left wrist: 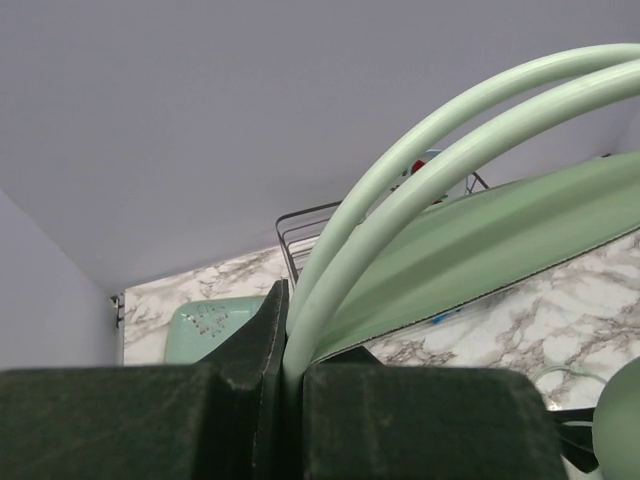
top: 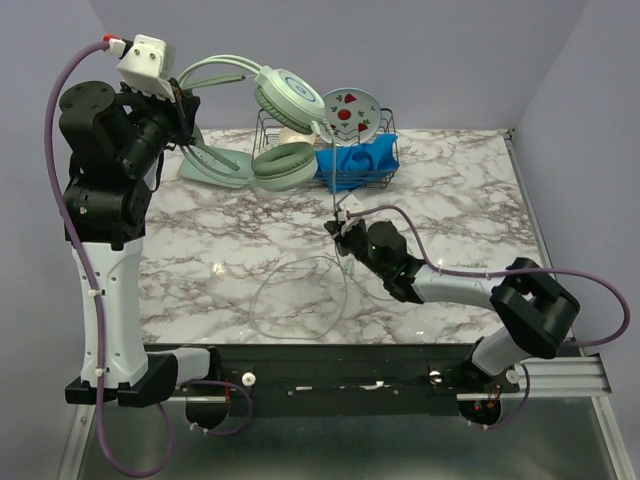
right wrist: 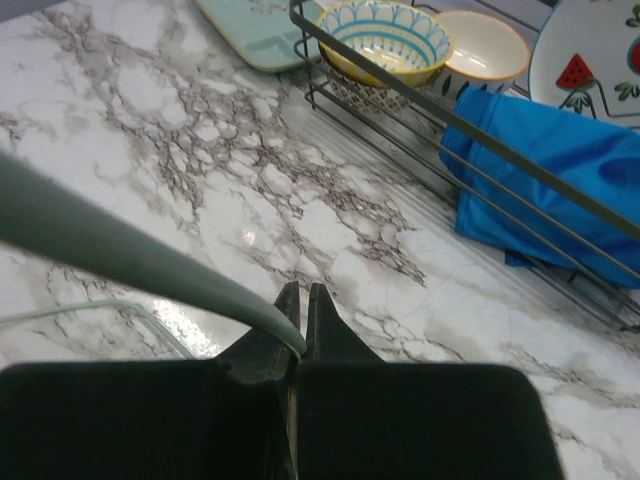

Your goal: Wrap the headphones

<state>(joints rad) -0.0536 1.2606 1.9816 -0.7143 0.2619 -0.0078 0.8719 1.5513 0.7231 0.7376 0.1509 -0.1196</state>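
The pale mint-green headphones (top: 288,95) hang in the air at the back left, one ear cup raised and the other (top: 283,166) lower, well above the table. My left gripper (top: 186,108) is shut on the slim arched headband (left wrist: 400,190), which runs out from between its fingers (left wrist: 262,345). The thin pale cable (top: 336,170) drops from the raised cup to my right gripper (top: 341,228), which is shut on it (right wrist: 150,258) well above the table. The rest of the cable lies in a loose loop (top: 300,295) on the marble.
A flat mint-green tray (top: 212,166) lies at the back left behind the headphones. A wire dish rack (top: 385,150) at the back holds a blue cloth (right wrist: 550,170), a strawberry plate (top: 350,110) and two bowls (right wrist: 390,40). The table's right edge (top: 530,220) is well away from my right gripper.
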